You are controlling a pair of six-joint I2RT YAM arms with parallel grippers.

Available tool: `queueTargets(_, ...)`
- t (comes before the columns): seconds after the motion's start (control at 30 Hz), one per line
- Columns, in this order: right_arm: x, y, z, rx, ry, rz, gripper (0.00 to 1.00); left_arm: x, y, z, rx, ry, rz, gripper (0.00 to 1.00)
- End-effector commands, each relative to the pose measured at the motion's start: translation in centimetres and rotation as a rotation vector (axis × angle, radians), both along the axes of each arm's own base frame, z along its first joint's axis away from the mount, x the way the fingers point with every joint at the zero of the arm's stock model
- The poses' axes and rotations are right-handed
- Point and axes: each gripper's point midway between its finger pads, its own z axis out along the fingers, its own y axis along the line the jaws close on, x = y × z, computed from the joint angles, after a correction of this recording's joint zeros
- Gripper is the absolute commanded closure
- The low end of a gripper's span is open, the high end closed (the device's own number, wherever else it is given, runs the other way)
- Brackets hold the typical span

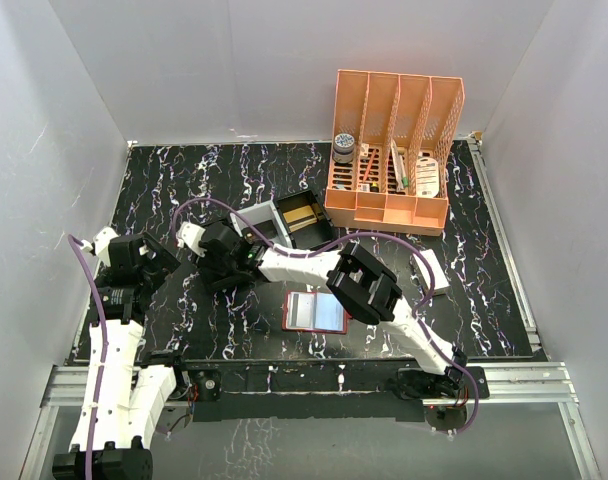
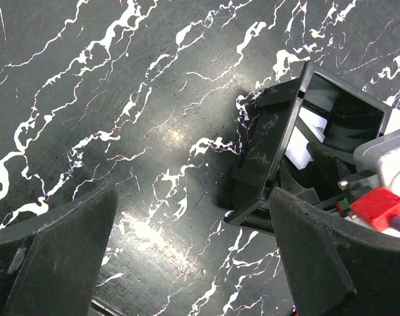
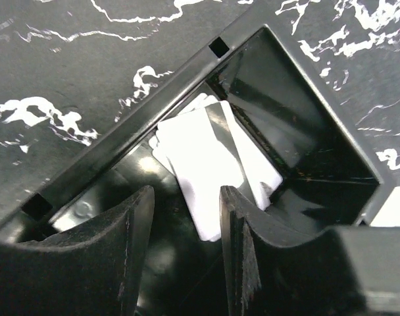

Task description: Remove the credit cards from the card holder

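Observation:
The red card holder (image 1: 315, 312) lies open on the table in front of the arms, with a pale blue-grey card (image 1: 319, 310) showing in it. My right gripper (image 1: 240, 242) reaches left to the black tray (image 1: 284, 235). In the right wrist view it (image 3: 187, 201) is open, its jaws apart just above pale cards (image 3: 206, 155) that lie loose in a tray compartment (image 3: 299, 151). A tan card (image 1: 302, 213) lies in another compartment. My left gripper (image 1: 136, 265) hangs open and empty (image 2: 193, 257) over bare table, left of the tray (image 2: 266, 151).
An orange desk organiser (image 1: 394, 150) with small items stands at the back right. A small flat white thing (image 1: 431, 268) lies right of the right arm's elbow. White walls close in the table on three sides.

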Motion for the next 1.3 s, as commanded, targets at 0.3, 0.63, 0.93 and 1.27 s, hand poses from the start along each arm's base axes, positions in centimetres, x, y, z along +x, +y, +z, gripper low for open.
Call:
queueTargets(0.3,-1.3,0.6,3.1,0.234,0.352,-0.254,0.90,-0.1,0.3,0.8,0.013,-0.017,0.006,0.01)
queueTargets(0.63,-0.8,-0.1,-0.1,0.139,0.388,-0.350,0.94,0.0,0.2,0.8,0.013,-0.018,0.000,0.01)
queueTargets(0.93,-0.9,0.5,-1.3,0.113,0.410,-0.347,0.94,0.0,0.2,0.8,0.012,-0.018,0.000,0.01)
queueTargets(1.27,-0.1,-0.8,-3.4,0.041,0.351,-0.434,0.94,0.1,0.1,0.7,0.010,-0.019,-0.006,0.01)
